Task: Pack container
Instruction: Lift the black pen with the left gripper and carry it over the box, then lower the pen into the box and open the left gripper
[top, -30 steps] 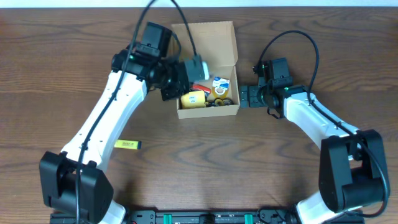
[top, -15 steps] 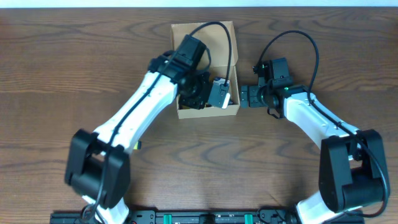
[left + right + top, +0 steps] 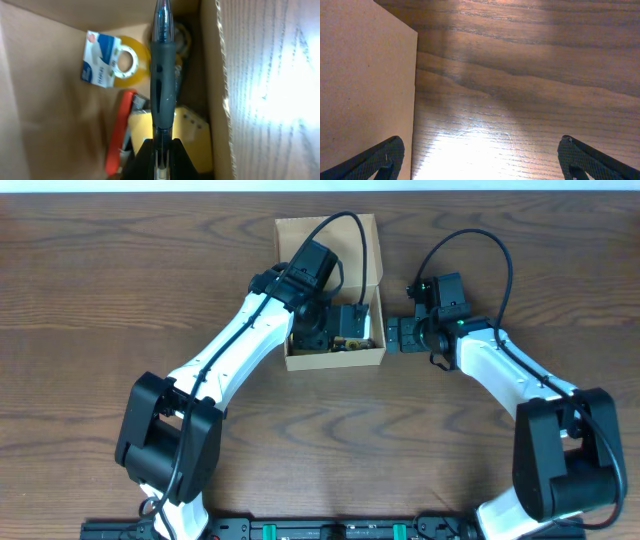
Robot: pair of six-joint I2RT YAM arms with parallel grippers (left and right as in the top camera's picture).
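Note:
The container [image 3: 362, 250], a tan cardboard box with its flap lid open to the far side, sits at the table's middle back. My left gripper [image 3: 352, 328] hangs over its right half, shut on a pen [image 3: 161, 75] with a dark rubber grip and a clear barrel. The pen points along the box's inner wall [image 3: 212, 75]. Below it lie a yellow tape roll [image 3: 127, 62] with a blue-white label, a red-orange tool [image 3: 120, 130] and a yellow item [image 3: 192, 132]. My right gripper [image 3: 393, 335] stands open just outside the box's right wall [image 3: 365, 85], holding nothing.
Dark wood tabletop [image 3: 520, 75] surrounds the box. The left arm stretches diagonally from the front left to the box, and its cable loops over the lid. The right arm curves in from the front right.
The left arm has swung from the box's left edge to over its right half, carrying the pen. The right arm has not moved.

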